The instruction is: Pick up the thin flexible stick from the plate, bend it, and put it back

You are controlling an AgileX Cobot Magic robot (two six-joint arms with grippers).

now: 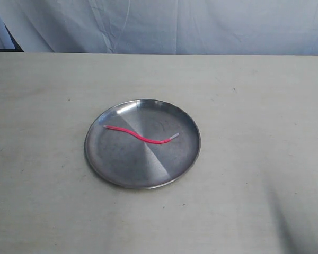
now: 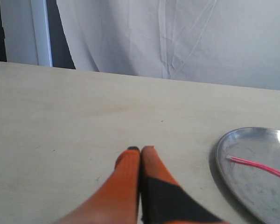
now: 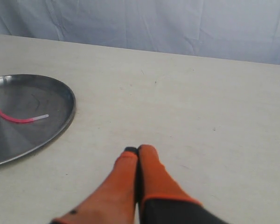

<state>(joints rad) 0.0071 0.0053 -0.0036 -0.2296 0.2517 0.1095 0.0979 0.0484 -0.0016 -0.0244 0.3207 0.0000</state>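
Observation:
A shiny silver plate lies in the middle of the table. On it rests the thin pink stick, wavy, its whitish tip pointing right. The plate's rim and one pink end of the stick show in the left wrist view. In the right wrist view the plate holds the stick with its whitish tip. My left gripper is shut with nothing in it, over bare table beside the plate. My right gripper is shut and empty too, apart from the plate. Neither gripper shows in the exterior view.
The table is pale beige wood. A white cloth backdrop hangs behind its far edge. A dark stand and a white post rise beyond the table's far corner in the left wrist view.

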